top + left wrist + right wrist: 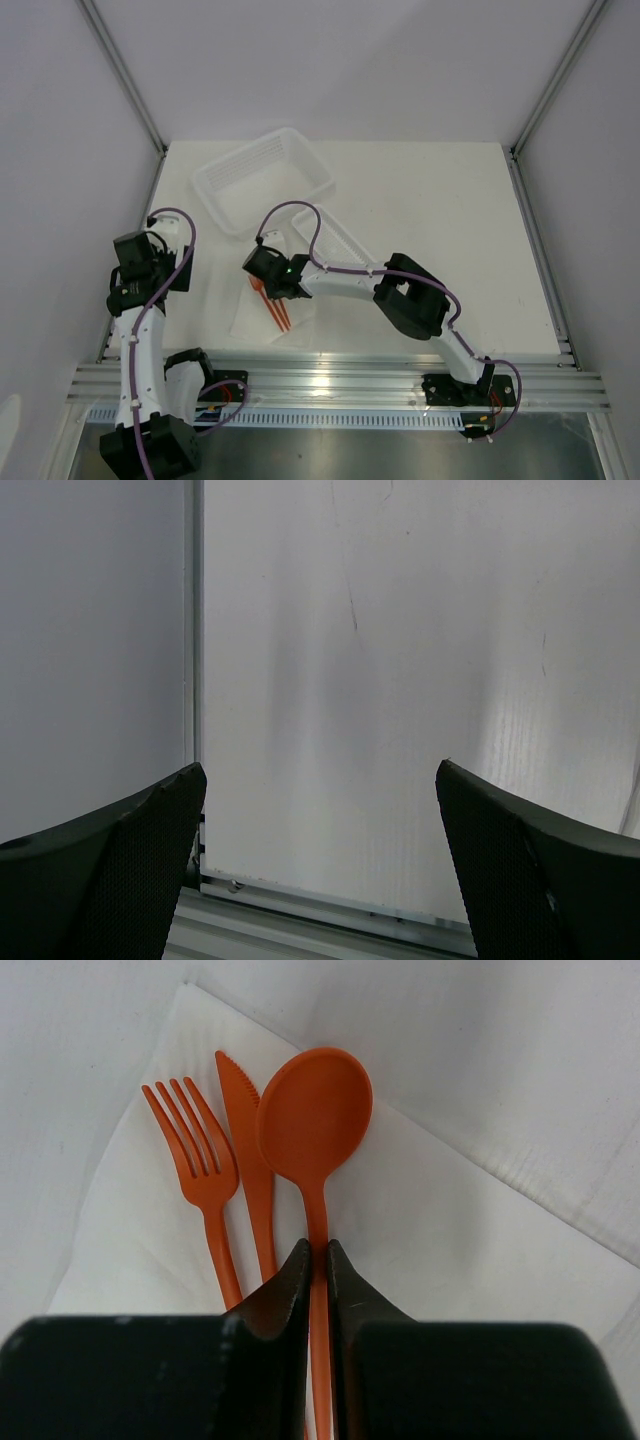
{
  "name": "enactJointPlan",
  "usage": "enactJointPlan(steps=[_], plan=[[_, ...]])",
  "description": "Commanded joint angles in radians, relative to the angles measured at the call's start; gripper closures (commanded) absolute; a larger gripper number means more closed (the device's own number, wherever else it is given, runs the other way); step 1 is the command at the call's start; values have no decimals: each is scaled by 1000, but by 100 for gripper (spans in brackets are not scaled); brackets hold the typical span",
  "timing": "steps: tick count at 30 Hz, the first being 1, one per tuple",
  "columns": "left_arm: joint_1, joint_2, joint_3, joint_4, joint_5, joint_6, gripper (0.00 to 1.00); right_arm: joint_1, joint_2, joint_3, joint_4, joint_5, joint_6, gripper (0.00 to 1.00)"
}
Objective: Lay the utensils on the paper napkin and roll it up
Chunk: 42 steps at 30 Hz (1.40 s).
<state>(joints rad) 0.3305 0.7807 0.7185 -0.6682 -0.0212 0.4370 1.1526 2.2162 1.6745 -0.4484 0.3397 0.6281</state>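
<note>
Spoon (pixel 313 1110) pinched in the near-closed right hand (pixel 318 1250) lies beside fork (pixel 200 1165) and knife (pixel 250 1160) on napkin (pixel 130 1230); release seems next; left hand (pixel 320 770) wide open, empty.

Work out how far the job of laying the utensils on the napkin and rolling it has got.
Done: fork and knife lie on the napkin. In hand: the right gripper is shut on the spoon by its handle, beside them. To do: release the spoon, then roll the napkin, which lies flat. The left gripper is open.
</note>
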Motion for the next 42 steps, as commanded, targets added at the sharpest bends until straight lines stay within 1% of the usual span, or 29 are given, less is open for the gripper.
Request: enactJointPlan(steps=[1,3,6,8,9,13,17,21,23,25,28,29,30,32,34,35,36,40,42], plan=[[5,-8,15,21,14,22,1,15,8,14,-15,1,9,93],[5,-5,16,24,14,22,0,15,10,14,-15,-1,9,92],[5,-4,15,22,14,22,1,18,4,17,-12,-10,5,87],[5,-4,12,21,20,20,0,21,0,17,-9,-11,2,82],[5,-6,12,21,44,19,0,19,-1,21,-10,-22,2,81],[5,-9,2,16,55,11,1,19,-15,28,-18,-22,-8,75],[5,-15,-1,15,69,11,0,19,-50,27,-18,-22,-21,75],[5,-8,5,10,75,14,1,19,-90,24,-19,-19,-47,72],[5,-9,7,7,102,16,0,19,-116,22,-19,-22,-57,70],[5,-9,10,2,135,17,1,12,-144,5,-13,-15,-80,70],[5,9,25,-40,193,-9,1,-28,-225,-80,42,-28,-108,71],[5,12,29,-51,222,-12,2,-42,-257,-129,71,-62,-119,70],[4,9,30,-54,231,-12,4,-75,-262,-145,76,-82,-129,69],[-4,3,13,-51,248,-3,4,-99,-259,-179,59,-96,-143,69],[-21,3,6,-51,256,2,4,-117,-245,-193,48,-88,-159,76],[-28,9,9,-56,259,2,5,-122,-233,-200,45,-82,-163,82],[-37,12,9,-63,260,3,6,-123,-234,-212,48,-80,-162,84],[-109,15,4,-86,253,11,10,-129,-268,-301,146,-99,-133,87],[-145,6,-8,-91,247,19,10,-131,-277,-337,160,-113,-108,90]])
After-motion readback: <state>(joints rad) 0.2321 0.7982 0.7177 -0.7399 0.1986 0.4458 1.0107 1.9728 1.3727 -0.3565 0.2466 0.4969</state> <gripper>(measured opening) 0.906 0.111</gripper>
